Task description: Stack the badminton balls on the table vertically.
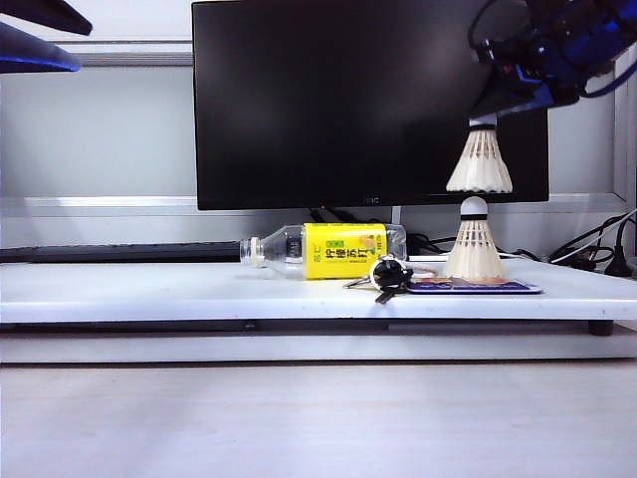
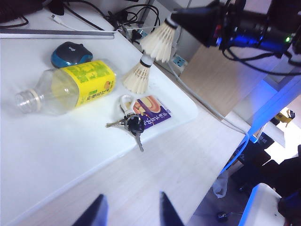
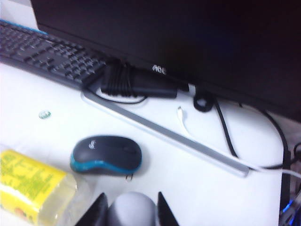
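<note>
One badminton ball (image 1: pixel 474 249) stands upright, cork up, on the white table (image 1: pixel 149 289) at the right, behind a purple card (image 1: pixel 473 287). The other badminton ball (image 1: pixel 480 164) hangs straight above it, skirt down. A thin gap shows between its skirt rim and the lower cork. My right gripper (image 1: pixel 485 119) is shut on the upper ball's cork (image 3: pixel 131 209), which fills the space between its jaws (image 3: pixel 130 197). The left wrist view shows both balls, upper (image 2: pixel 159 41) and lower (image 2: pixel 138 76). My left gripper (image 2: pixel 132 195) is open and empty, high at the exterior view's upper left (image 1: pixel 85 48).
A clear bottle with a yellow label (image 1: pixel 328 250) lies on its side left of the balls. A bunch of keys (image 1: pixel 388 276) lies in front of it. A black monitor (image 1: pixel 368 100) stands behind. A blue-black mouse (image 3: pixel 106 154), a keyboard (image 3: pixel 47 56) and cables lie at the back.
</note>
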You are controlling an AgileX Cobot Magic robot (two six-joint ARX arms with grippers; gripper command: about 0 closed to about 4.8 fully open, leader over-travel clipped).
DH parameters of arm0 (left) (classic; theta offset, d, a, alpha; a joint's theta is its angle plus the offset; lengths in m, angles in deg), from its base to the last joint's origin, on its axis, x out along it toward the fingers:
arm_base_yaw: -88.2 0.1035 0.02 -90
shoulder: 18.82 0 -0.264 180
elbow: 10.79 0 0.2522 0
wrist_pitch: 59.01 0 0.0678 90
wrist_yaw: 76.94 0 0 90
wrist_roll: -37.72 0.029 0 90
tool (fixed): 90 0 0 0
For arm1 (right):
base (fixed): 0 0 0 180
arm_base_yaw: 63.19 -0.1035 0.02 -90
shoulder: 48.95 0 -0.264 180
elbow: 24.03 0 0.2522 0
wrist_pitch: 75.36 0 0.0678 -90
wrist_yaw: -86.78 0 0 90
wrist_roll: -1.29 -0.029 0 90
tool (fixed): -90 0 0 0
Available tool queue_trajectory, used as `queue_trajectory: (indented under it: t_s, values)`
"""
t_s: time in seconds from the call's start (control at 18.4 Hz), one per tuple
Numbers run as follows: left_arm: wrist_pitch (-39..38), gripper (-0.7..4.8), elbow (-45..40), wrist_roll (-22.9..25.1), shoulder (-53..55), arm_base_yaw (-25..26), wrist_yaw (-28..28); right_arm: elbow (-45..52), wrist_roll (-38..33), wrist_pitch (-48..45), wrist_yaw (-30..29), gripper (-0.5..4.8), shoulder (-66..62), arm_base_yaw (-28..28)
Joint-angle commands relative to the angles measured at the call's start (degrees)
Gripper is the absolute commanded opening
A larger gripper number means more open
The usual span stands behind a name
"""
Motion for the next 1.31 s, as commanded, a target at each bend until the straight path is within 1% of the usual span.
queue_trajectory:
  t_s: [0.05,0.16,0.76,0.82,0.93,1.03,1.31]
  values:
    - [0.79,1.52,0.22,0.44,-0.13,-0.11,-1.11,0.33,0.04,-1.7,-0.02,1.08,-0.81,0.02]
    - [0.74,1.52,0.22,0.42,-0.13,-0.11,-1.86,0.42,0.02,-1.81,-0.02,1.08,-1.92,0.02]
    - [0.76,1.52,0.2,0.44,-0.13,-0.11,-2.29,0.92,-0.07,-2.27,-0.42,1.09,-6.54,-0.13]
    - [0.76,1.52,0.2,0.44,-0.13,-0.11,-2.32,0.92,-0.04,-2.23,-0.42,1.26,-6.54,-0.13]
    - [0.76,1.52,0.2,0.44,-0.13,-0.11,-2.29,0.92,0.0,-2.29,-0.42,1.81,-6.54,-0.13]
    - [0.76,1.52,0.2,0.44,-0.13,-0.11,-2.29,0.9,0.0,-2.64,-0.42,2.06,-6.54,-0.13]
    - [0.76,1.52,0.2,0.44,-0.13,-0.11,-2.29,0.68,-1.51,-5.03,-0.42,2.08,-4.02,-0.13]
